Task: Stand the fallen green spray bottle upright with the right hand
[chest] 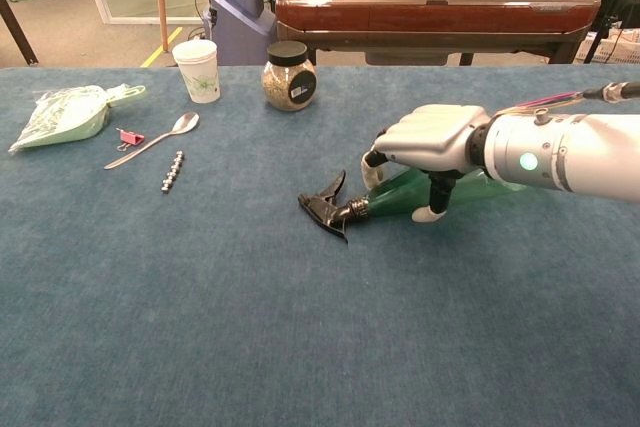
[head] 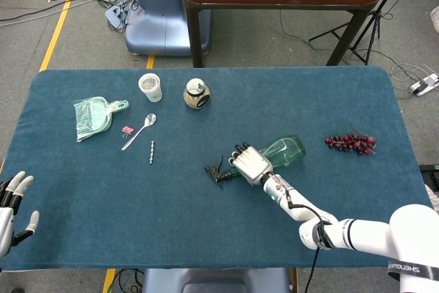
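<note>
The green spray bottle (head: 285, 149) lies on its side on the blue table cloth (head: 206, 231), its black trigger nozzle (head: 216, 169) pointing left and its base to the right. My right hand (head: 250, 163) is wrapped over the bottle's narrow neck end just behind the nozzle. In the chest view the fingers curl over the far side of the bottle (chest: 392, 201) and the thumb (chest: 432, 209) presses its near side; the right hand (chest: 430, 141) covers the neck end of the bottle. My left hand (head: 12, 204) hovers at the table's near left corner, fingers spread, holding nothing.
A bunch of dark grapes (head: 351, 143) lies right of the bottle. At the far left are a paper cup (head: 149, 87), a lidded jar (head: 197, 93), a green dustpan (head: 92, 116), a spoon (head: 140, 128), a red clip (head: 127, 130) and a small bead chain (head: 151, 151).
</note>
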`<state>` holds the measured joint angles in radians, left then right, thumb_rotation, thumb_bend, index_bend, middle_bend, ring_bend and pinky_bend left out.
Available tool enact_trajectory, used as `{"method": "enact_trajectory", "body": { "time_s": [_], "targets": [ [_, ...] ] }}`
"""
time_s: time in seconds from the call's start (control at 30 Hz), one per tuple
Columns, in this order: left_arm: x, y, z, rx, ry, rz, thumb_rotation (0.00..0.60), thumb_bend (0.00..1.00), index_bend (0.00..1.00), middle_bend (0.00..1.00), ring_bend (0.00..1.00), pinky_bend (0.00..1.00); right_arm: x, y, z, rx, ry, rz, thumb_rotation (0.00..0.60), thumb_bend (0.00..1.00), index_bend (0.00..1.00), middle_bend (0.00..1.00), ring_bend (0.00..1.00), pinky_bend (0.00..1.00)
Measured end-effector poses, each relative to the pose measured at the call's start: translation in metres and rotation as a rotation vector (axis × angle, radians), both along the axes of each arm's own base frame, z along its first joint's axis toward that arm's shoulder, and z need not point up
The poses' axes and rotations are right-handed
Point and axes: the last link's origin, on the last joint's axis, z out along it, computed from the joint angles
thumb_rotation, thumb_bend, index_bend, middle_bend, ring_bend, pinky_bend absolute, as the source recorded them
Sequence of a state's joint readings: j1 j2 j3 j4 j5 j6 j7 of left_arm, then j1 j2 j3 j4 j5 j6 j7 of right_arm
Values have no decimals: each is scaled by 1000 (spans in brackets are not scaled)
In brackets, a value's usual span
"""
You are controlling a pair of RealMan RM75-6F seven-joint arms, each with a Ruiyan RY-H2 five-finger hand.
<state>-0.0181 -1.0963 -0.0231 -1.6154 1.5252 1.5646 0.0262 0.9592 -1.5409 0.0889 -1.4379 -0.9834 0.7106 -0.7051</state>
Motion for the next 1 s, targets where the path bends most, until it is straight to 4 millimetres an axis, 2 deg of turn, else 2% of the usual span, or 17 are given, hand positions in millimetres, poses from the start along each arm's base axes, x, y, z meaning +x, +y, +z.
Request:
{"method": "enact_trajectory", "body": {
  "time_s": [0.13,0.27,0.47,0.7,1.0],
  "targets": [
    [-1,-1,1,4,-3,3,600,453,96,39,60,50,2,-4,-3,-12,2,4,600,342,465,352,159,189],
    [-2,-2,1,8,-4,9,600,453,96,39,60,50,3,-5,-5,-21,-8,3,600,356,560,414,217,189],
    [-3,-2,2,11,-7,12,600,453,96,39,60,50,5,-2,1,-18,-96,-29,600,366,617,464,287,193],
    [1,2,0,4,-5,-5,600,453,96,39,59,50,7,0,29,-23,-340,-114,600,375,627,474,306,207],
    [8,6,-2,-5,-1,-25,600,453,96,39,60,50,-13,1,69,-20,-771,-292,600,383,627,474,306,207]
  ]
}}
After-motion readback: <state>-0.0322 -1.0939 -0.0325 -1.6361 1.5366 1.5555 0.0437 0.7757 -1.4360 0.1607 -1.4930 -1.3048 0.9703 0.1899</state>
